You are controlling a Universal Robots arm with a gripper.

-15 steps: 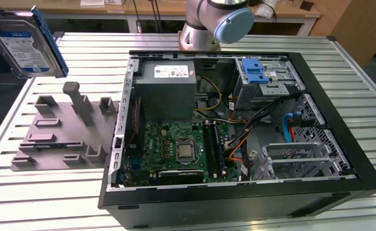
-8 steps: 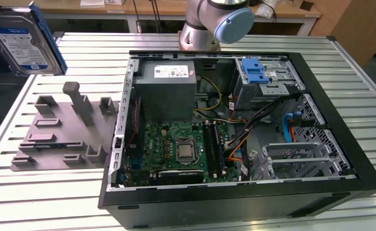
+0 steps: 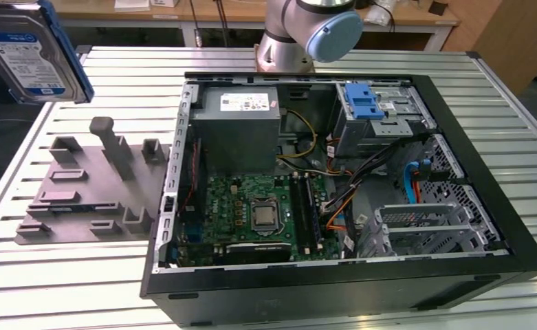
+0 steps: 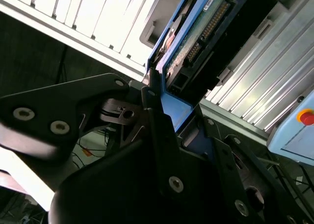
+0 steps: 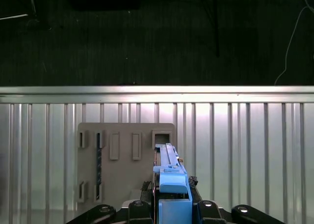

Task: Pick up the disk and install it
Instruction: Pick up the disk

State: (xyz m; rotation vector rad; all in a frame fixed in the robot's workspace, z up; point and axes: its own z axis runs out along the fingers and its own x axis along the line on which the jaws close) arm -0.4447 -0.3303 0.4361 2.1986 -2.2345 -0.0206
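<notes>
At the exterior view's upper left, the flat silver metal disk (image 3: pixel 28 58), with white-and-blue label and blue plastic carrier bracket (image 5: pixel 172 182), hangs above the grey plastic fixture plate (image 3: pixel 84 199) on the ribbed aluminium table (image 3: pixel 67 289). In both wrist views, the black gripper (image 5: pixel 170 188) clamps the bracket between its 2 fingers (image 4: pixel 156 113). The open black computer case (image 3: pixel 488 172) lies well apart.

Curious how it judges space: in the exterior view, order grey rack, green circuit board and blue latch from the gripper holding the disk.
1. Grey rack, exterior view's left, under the gripper.
2. Green circuit board, middle.
3. Blue latch, exterior view's right.
</notes>
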